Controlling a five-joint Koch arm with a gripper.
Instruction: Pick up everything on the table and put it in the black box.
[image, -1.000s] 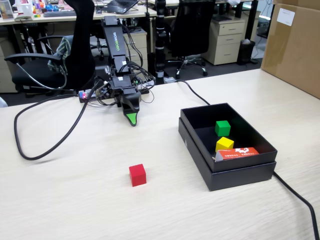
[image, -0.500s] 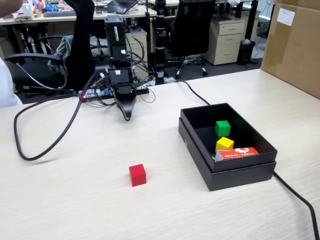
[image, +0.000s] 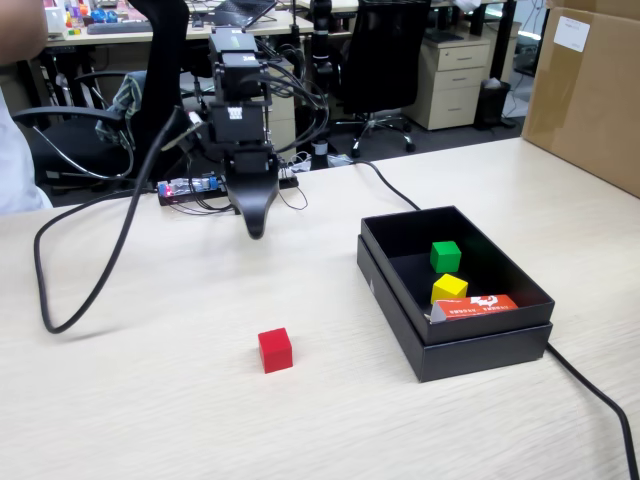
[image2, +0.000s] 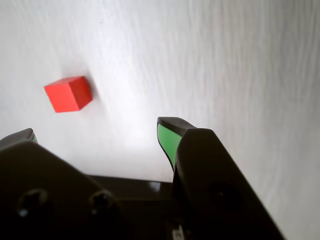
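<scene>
Showing the fixed view: the claw (image: 255, 232) hangs above the desk (image: 150, 400), empty, well apart from the red cube (image: 275, 350), the one item outside the black box (image: 480, 345), which holds a green cube (image: 445, 256), yellow cube (image: 449, 288) and red packet (image: 478, 307). Wrist view: the claw (image2: 95, 137) stands parted, gripping nothing; the red cube (image2: 68, 93) lies ahead, left. Judged step: approach for the last pick; next, swing left, descend, straddle the cube
</scene>
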